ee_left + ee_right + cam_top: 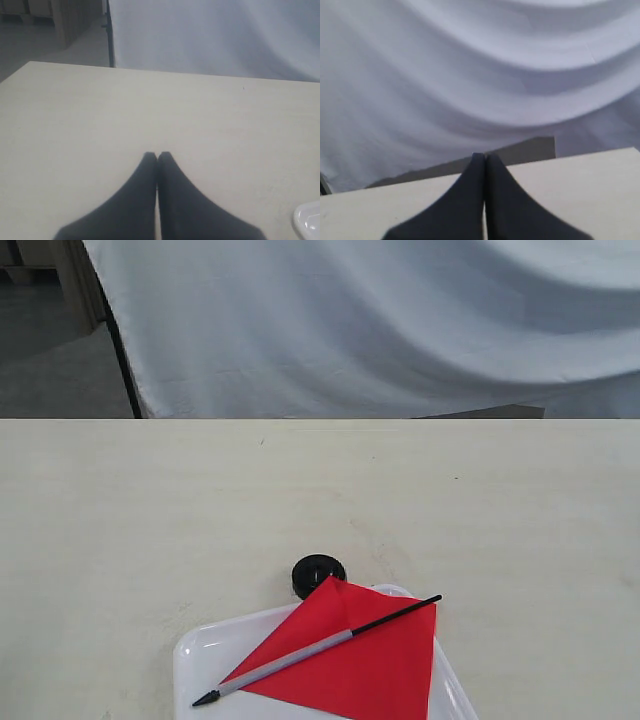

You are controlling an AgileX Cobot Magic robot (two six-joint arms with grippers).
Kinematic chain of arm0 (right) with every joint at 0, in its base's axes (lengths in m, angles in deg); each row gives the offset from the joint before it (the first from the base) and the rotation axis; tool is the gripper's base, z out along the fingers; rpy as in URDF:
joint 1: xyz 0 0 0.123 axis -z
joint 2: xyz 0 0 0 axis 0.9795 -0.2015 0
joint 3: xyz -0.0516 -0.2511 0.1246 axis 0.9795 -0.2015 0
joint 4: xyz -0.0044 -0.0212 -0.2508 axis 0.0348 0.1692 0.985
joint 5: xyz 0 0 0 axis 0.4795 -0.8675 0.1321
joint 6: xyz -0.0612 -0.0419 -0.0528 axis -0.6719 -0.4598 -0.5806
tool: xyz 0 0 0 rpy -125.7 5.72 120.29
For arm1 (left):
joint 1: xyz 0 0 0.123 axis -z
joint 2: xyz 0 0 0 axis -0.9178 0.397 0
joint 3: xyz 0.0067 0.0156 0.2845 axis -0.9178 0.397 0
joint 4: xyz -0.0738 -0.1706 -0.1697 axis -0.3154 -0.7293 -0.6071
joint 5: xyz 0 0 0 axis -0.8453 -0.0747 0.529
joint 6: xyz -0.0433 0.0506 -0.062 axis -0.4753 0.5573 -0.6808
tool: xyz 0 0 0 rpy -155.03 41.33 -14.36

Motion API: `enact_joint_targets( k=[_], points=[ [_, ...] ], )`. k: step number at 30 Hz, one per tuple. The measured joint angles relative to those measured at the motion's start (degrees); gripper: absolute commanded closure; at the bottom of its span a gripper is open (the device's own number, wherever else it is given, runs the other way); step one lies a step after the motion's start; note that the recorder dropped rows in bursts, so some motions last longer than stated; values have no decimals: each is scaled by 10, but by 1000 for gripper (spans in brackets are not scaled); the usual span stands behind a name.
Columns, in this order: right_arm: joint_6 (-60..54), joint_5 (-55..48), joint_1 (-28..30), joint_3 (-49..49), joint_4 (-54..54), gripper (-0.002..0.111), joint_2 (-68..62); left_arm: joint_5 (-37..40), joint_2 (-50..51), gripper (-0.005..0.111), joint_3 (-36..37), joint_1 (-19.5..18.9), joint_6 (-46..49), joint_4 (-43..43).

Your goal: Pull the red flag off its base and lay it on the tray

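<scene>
Left gripper (pixel 157 155): fingertips pressed together with nothing between them, poised above the bare pale table (pixel 100 115), a corner of the tray (pixel 307 220) off to one side.

Right gripper (pixel 485 156): likewise pinched closed and empty, held high above the table, facing a draped white cloth (pixel 470 75).

Red flag (pixel 370 660): off the base, lying flat on the tray at the table's near edge. Grey-and-black stick slanting across the cloth, pointed tip low on the left.

Base (pixel 318 575): on the table just beyond the tray's far rim, beside the flag's upper corner; touching or not, cannot tell.
</scene>
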Motion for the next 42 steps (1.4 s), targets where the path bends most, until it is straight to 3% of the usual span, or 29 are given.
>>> enact_joint_targets(
  k=[16, 23, 31, 42],
  points=[
    [20, -39, -37, -152, -21, 109, 433, 0, 0, 107, 0, 0, 0, 0],
    [20, -77, -62, -150, -27, 109, 446, 1, 0, 107, 1, 0, 0, 0],
    [40, -101, -62, -154, -125, 109, 446, 1, 0, 107, 1, 0, 0, 0],
    [-44, 32, -62, -317, -79, 109, 446, 1, 0, 107, 1, 0, 0, 0]
  ],
)
